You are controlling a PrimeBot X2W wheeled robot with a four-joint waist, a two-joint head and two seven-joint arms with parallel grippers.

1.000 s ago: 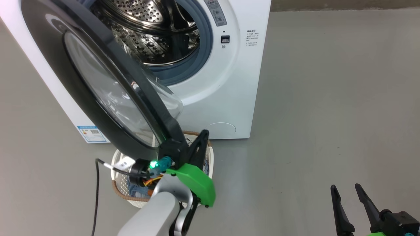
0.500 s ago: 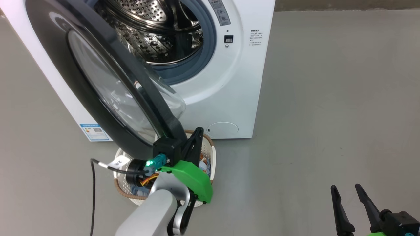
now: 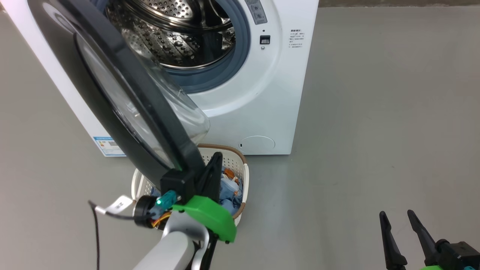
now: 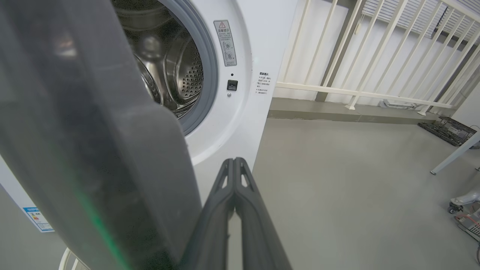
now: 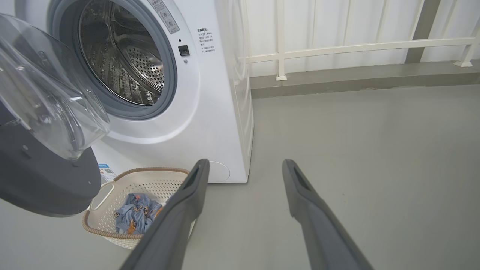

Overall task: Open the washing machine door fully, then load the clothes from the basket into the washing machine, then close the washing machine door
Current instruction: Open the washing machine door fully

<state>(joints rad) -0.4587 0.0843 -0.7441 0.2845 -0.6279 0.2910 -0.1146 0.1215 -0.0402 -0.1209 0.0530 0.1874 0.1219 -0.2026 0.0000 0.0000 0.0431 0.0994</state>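
We are easing the washing machine door [image 3: 123,105], half open at ten o'clock above the basket [image 3: 244,168], steadily outward with the left gripper [image 3: 215,159], fingers pressed together at its rim, the right gripper [image 3: 396,213], fingers spread, at five o'clock.

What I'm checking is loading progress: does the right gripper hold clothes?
No, the right gripper is open and empty; the clothes lie in the basket.

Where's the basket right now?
In the head view, lower left of centre: the basket sits on the floor before the washing machine, beneath the open door's lower edge, partly hidden by the left gripper.
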